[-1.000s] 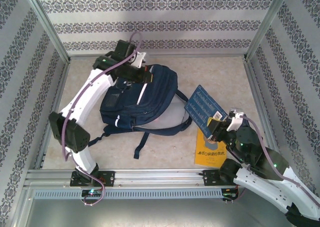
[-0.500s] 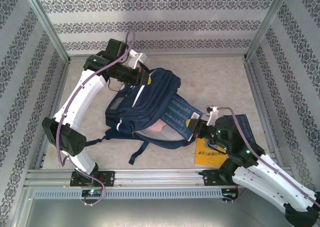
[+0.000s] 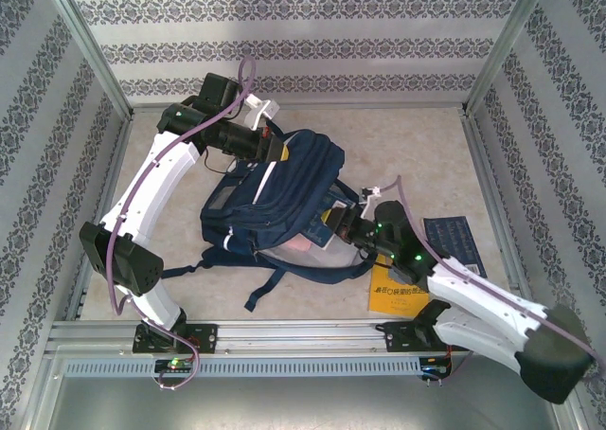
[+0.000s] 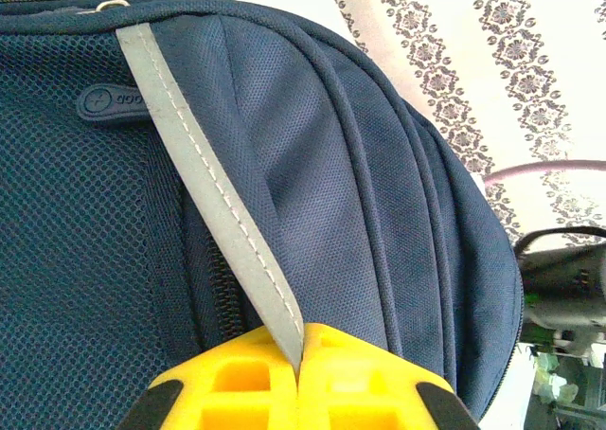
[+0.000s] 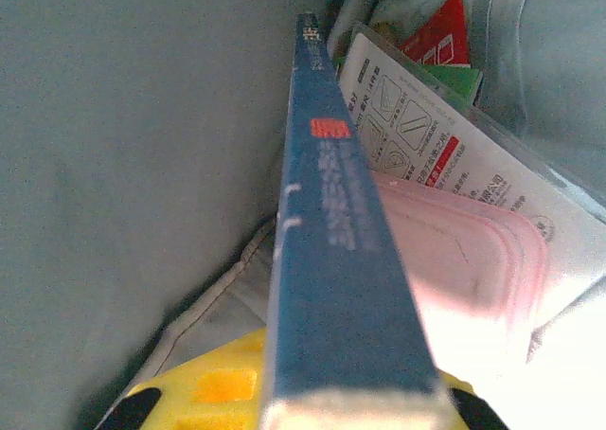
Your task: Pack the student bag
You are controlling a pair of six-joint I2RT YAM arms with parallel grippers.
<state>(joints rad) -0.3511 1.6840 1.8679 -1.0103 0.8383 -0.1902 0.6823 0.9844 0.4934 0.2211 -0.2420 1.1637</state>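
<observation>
Right gripper (image 3: 343, 223) pinches the blue book (image 5: 331, 259), now ahead inside the student bag (image 3: 284, 188), ready for release; left gripper (image 4: 298, 373) pinches its stripe (image 4: 208, 203).

Patterned walls (image 3: 303, 32), perhaps marbled beige tabletop (image 3: 426, 155)

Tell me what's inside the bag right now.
A blue book stands edge-on in the bag, clamped by the right gripper, beside a pink-lidded clear box with a printed label. Deeper lies something red and green. Fabric hides the rest.
</observation>
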